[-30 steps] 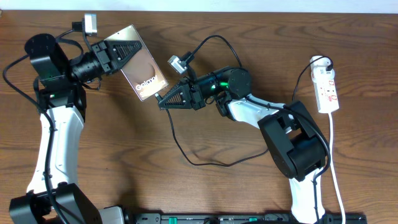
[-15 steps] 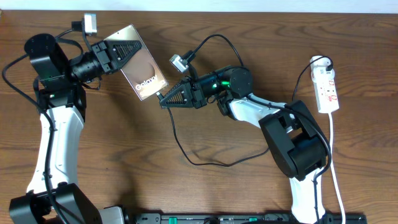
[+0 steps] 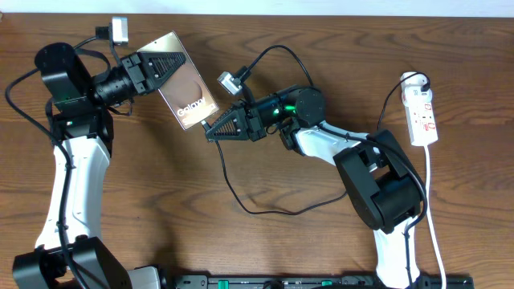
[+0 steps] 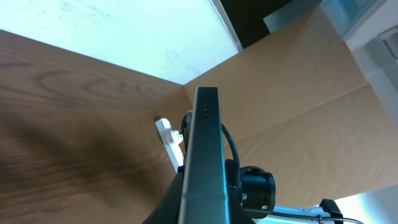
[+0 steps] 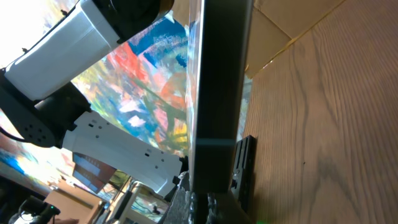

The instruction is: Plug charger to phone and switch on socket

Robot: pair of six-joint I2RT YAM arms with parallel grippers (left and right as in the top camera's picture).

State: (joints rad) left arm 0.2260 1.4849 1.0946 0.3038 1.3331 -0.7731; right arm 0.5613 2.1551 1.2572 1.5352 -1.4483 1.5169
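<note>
My left gripper (image 3: 178,63) is shut on the phone (image 3: 193,92) and holds it tilted above the table at the upper left, its bronze "Galaxy" face up. In the left wrist view the phone (image 4: 205,143) shows edge-on between my fingers. My right gripper (image 3: 209,131) is shut on the charger's plug tip and holds it against the phone's lower edge. The charger's thin black cable (image 3: 269,213) loops down across the table. In the right wrist view the phone's edge (image 5: 221,74) stands as a dark bar just above my nearly closed jaws. The white socket (image 3: 423,112) lies far right.
The socket also shows in the left wrist view (image 4: 169,137), beyond the phone. Its white cord (image 3: 434,209) runs down the right side of the table. The right arm's base (image 3: 385,193) stands at the lower right, the left arm's links (image 3: 72,177) along the left edge.
The phone has stayed in place in my left gripper. My right gripper has stayed at the phone's lower edge with the plug.
</note>
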